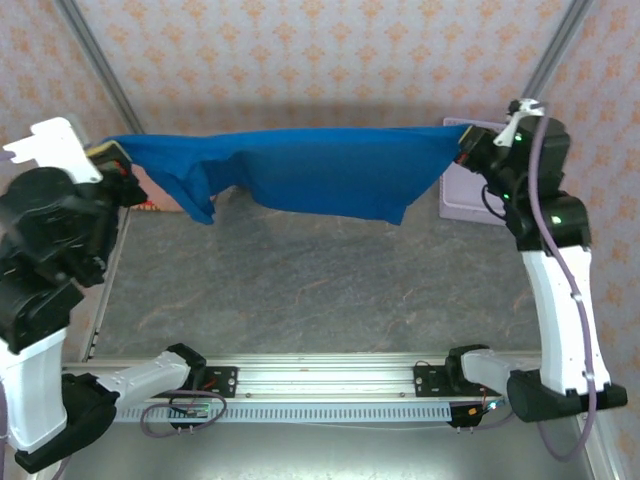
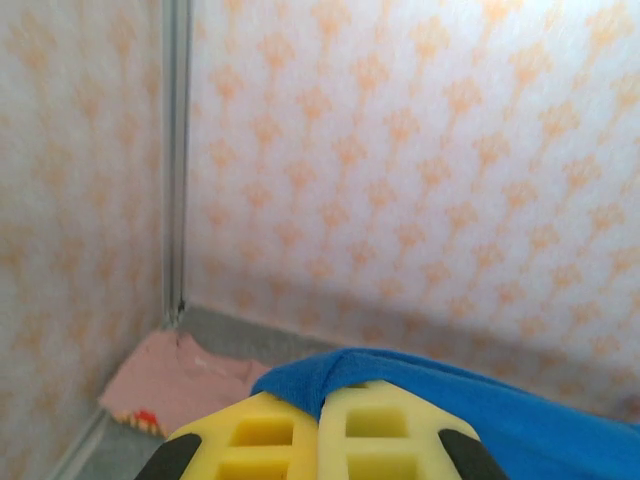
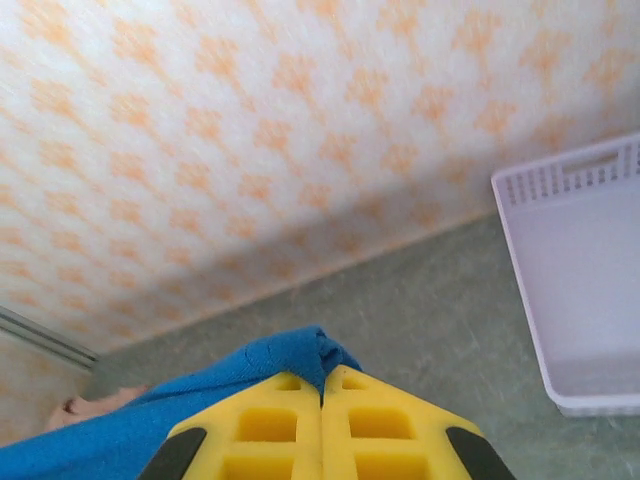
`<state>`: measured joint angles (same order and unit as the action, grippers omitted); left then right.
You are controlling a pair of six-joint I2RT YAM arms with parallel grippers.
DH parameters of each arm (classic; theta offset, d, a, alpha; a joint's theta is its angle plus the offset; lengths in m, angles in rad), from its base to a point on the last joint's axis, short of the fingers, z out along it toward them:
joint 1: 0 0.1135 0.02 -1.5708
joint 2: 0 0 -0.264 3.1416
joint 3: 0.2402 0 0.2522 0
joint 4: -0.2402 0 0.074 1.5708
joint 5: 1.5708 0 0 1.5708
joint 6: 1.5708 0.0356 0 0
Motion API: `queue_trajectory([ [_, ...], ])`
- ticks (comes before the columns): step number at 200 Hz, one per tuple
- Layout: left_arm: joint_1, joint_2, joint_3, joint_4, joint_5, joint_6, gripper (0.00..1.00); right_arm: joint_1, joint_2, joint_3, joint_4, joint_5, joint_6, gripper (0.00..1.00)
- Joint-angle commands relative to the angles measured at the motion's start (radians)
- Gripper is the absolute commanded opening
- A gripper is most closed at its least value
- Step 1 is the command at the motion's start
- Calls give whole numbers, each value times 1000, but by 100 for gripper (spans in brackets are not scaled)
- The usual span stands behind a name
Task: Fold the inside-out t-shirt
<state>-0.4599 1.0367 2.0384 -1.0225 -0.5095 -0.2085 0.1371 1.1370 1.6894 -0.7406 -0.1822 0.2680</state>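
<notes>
The royal-blue t-shirt [image 1: 310, 170] hangs stretched in the air between both arms, above the far part of the table. My left gripper [image 1: 112, 155] holds its left end; in the left wrist view the yellow fingers [image 2: 262, 430] of the left gripper [image 2: 322, 405] are shut with blue cloth [image 2: 520, 410] pinched between them. My right gripper [image 1: 468, 143] holds the right end; in the right wrist view the right gripper [image 3: 322, 388] is shut on a bunched corner of the shirt [image 3: 270, 358]. A loose flap [image 1: 195, 195] droops near the left end.
A salmon-pink shirt [image 2: 175, 375] lies in the back left corner of the table [image 1: 300, 290]. A white basket [image 3: 590, 290] stands at the back right, beside the right gripper. Patterned walls close the back and sides.
</notes>
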Motion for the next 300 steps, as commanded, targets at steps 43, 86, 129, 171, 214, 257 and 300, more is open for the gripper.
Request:
queue_trajectory([
  [43, 13, 97, 429, -67, 49, 225, 0, -8, -119, 302, -232, 6, -50, 0],
  [86, 10, 220, 472, 9, -115, 345, 0, -8, -95, 373, -229, -10, -37, 0],
  [129, 199, 443, 438, 19, 25, 262, 0, -8, 18, 148, -57, 47, -31, 0],
  [171, 376, 751, 326, 167, 221, 180, 0, -4, 432, 33, 243, 100, -11, 0],
  [214, 415, 1476, 1018, 60, 339, 74, 43, 0, 1132, 594, 160, 83, -24, 35],
  [257, 459, 1396, 660, 255, 440, -77, 81, 46, 1396, 1003, -122, 45, -101, 50],
  [300, 456, 1205, 437, 43, 551, -173, 84, 171, 989, 342, -19, 52, -148, 52],
])
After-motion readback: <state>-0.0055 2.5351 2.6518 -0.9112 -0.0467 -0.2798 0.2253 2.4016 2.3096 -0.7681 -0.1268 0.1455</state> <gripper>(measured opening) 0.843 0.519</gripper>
